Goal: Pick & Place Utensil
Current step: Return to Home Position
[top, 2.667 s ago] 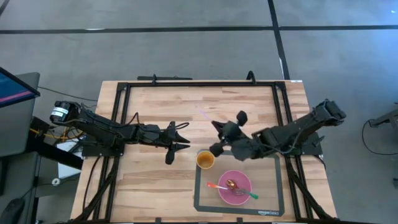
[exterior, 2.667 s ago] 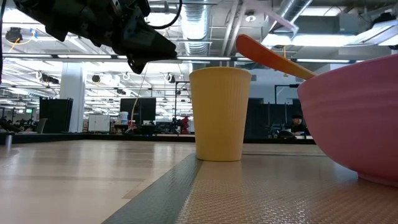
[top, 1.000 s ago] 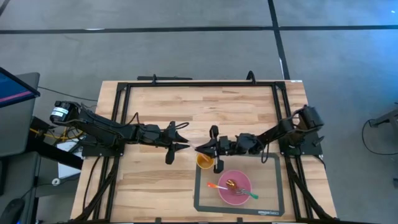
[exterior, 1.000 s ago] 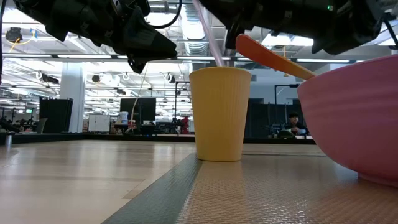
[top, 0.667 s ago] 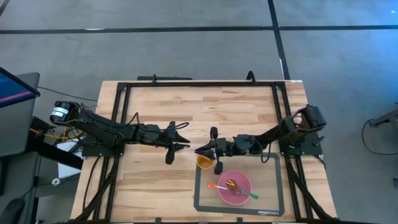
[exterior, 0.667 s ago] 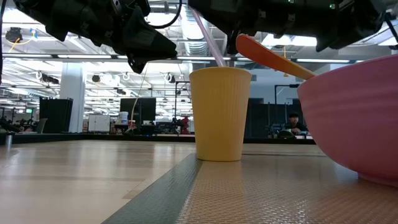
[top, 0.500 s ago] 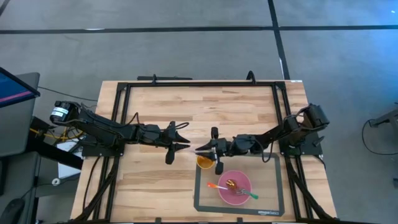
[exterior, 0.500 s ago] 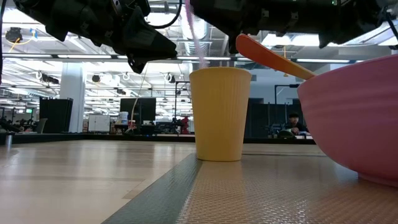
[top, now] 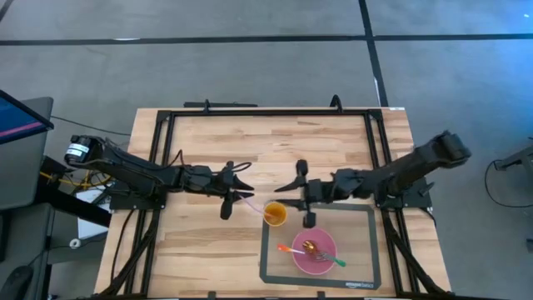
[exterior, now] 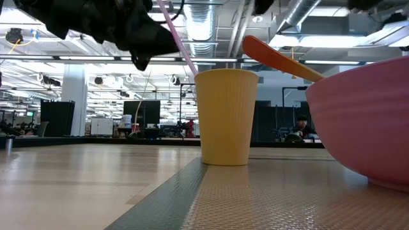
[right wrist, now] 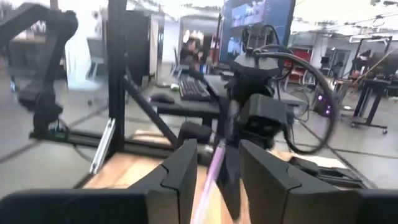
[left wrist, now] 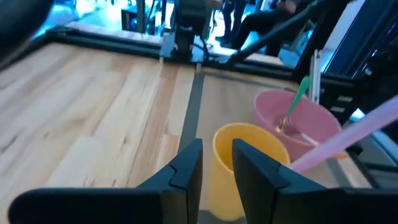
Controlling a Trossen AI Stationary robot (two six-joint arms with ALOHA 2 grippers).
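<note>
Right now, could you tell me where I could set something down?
Bare wood beyond the left gripper and right gripper, up to the far rail; also left of the mat. Crowded: cup and straw by them; bowl on mat.

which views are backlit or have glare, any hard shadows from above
Low view: bright ceiling lights behind leave the left arm a dark silhouette, the yellow cup evenly lit. Right wrist view: washed-out bright patches in the room behind. High view: even light, only soft shadows on the table.
</note>
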